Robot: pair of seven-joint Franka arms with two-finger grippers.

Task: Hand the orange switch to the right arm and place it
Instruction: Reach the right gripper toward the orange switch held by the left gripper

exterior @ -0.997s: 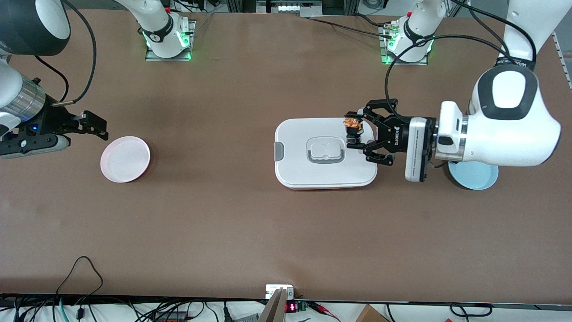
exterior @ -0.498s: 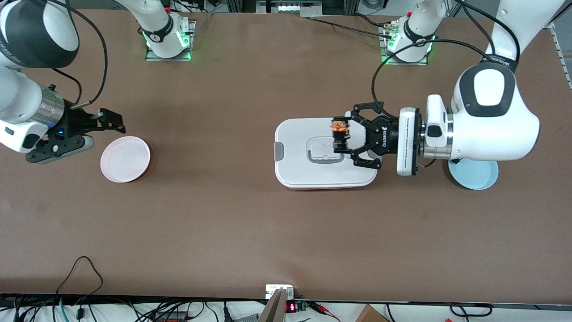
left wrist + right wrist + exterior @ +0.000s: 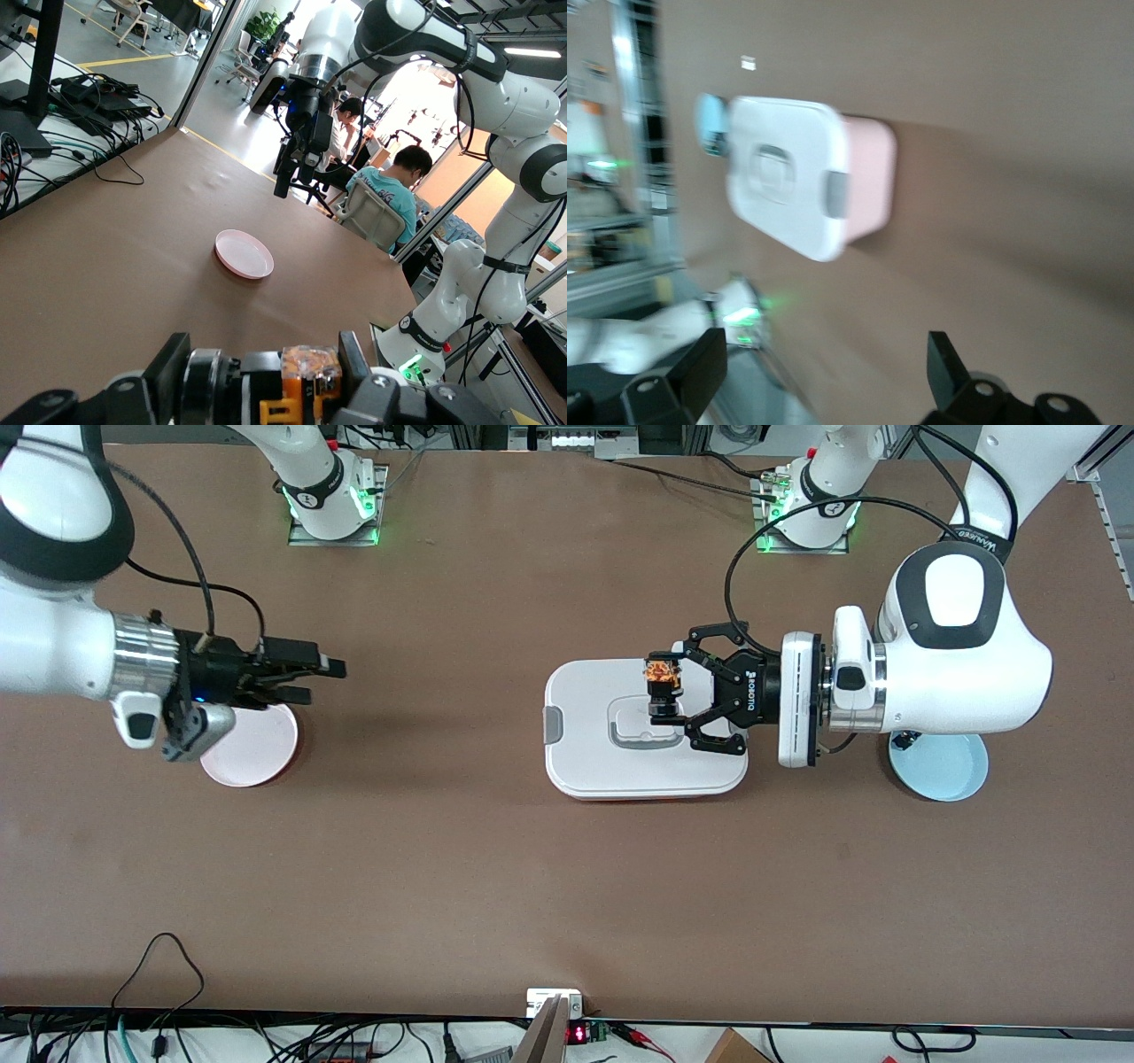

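The orange switch (image 3: 663, 675), a small black button with an orange cap, is gripped in my left gripper (image 3: 666, 693), which holds it in the air over the lid of the white box (image 3: 602, 766). In the left wrist view the switch (image 3: 297, 382) sits sideways between the black fingers (image 3: 168, 363). My right gripper (image 3: 321, 680) is open and empty, in the air beside the pink plate (image 3: 257, 748), pointing toward the left gripper. Its two fingers (image 3: 691, 372) stand wide apart in the right wrist view, which also shows the white box (image 3: 788, 177).
A light blue plate (image 3: 952, 775) lies at the left arm's end of the table, partly under the left arm. The white box has a grey handle (image 3: 645, 731) and a pink base. The pink plate also shows in the left wrist view (image 3: 244, 254).
My left gripper has carried the switch farther over the box lid toward the right arm's end. My right gripper has swung in from the table's end, over the pink plate toward the middle.
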